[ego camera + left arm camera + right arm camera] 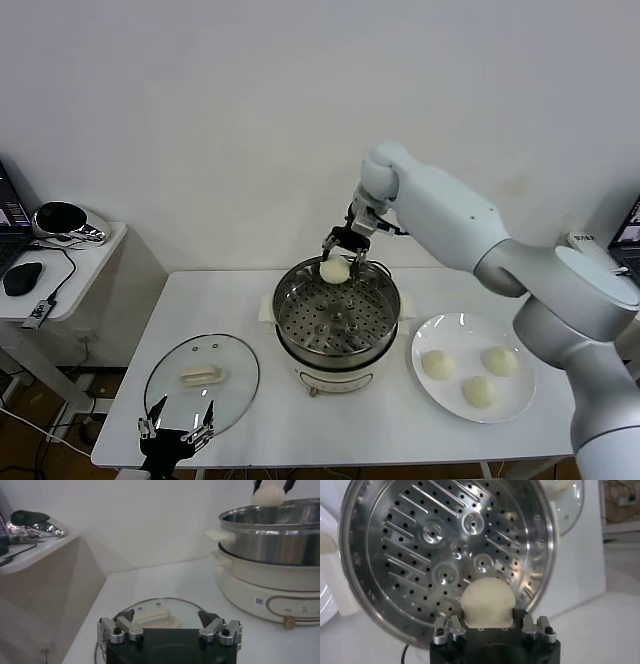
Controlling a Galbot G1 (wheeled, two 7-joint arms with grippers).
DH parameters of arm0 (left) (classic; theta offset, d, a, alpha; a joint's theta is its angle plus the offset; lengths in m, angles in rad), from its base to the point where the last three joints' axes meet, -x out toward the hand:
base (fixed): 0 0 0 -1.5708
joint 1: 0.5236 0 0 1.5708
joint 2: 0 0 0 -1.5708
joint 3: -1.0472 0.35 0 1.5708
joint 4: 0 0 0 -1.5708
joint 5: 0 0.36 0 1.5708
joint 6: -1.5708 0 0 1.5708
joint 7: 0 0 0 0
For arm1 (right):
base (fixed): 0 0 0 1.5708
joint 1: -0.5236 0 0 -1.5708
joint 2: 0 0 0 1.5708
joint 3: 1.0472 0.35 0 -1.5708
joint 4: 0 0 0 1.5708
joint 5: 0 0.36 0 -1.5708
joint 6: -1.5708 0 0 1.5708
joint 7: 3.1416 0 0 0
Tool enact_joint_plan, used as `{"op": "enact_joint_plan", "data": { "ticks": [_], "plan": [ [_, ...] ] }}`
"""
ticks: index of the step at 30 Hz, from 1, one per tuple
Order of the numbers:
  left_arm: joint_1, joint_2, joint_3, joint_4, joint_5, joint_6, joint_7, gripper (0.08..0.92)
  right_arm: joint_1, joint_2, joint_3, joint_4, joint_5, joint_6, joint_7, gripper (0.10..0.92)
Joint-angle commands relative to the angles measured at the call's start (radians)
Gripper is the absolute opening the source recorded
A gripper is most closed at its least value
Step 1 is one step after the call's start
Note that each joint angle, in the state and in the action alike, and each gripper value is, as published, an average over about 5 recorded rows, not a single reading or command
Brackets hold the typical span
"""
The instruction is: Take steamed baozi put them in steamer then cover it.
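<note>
**First bao over the pot, three still on plate**

Steamer (338,325): steel pot w/ perforated tray on cream electric base, mid-table. Prob. heavy and rigid; nothing needs to lift it. Tray looks bare, no bun lying on it yet.

Cover (201,378): glass lid w/ metal rim, lying flat on table at robot's left, well apart from pot. Judged fragile and slick on the glass; cream bar handle on top is the obvious place to take hold.

Plate (510,405): on robot's right beside pot, three steamed baozi (480,392) on it.

Fourth bun (486,601): held by right gripper (340,258), above the far inner side of the pot. Fingers closed only partway on bun's flanks. Looks soft, light, dents easily, so a gentle side pinch and a low release seem wise.

Left gripper (170,633): spread wide, holds nothing, at near table edge just short of lid.

Views: right wrist cam looks straight down into the tray and shows bun seated betw. the fingers, which head cam only hints at. Left wrist cam shows pot side-on, w/ bun above rim level. Only head cam shows all the plate's buns.
</note>
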Motion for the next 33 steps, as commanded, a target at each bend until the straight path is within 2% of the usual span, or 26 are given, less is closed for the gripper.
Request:
{"op": "enact_joint_plan", "data": {
  "ticks": [1,14,17,21,24,28,33],
  "plan": [
    [0.002,-0.002,-0.002,0.000,-0.001,0.001,0.001,0.823,-0.030,0.026,-0.004,-0.015,-0.103,0.015,-0.005,0.602],
    [0.001,-0.011,0.005,0.008,0.002,-0.001,0.000,0.823,-0.057,0.078,0.035,-0.103,-0.171,0.015,0.049,0.608],
    [0.001,-0.013,0.007,0.009,0.003,-0.001,0.000,0.823,-0.060,0.081,0.034,-0.108,-0.170,0.015,0.072,0.658],
    [0.001,-0.014,0.008,0.011,0.005,-0.001,0.000,0.823,-0.057,0.080,0.025,-0.113,-0.153,0.014,0.103,0.768],
    [0.002,-0.013,0.007,0.011,0.005,-0.002,0.001,0.823,-0.049,0.075,0.020,-0.118,-0.113,0.013,0.102,0.813],
    [0.005,-0.008,0.005,0.007,0.004,-0.002,0.004,0.823,-0.021,0.031,0.045,-0.034,0.015,-0.051,0.000,0.822],
    [-0.001,-0.005,0.006,0.007,0.008,0.001,0.006,0.823,0.061,-0.104,0.032,0.171,0.179,-0.303,-0.073,0.823]
  ]
}}
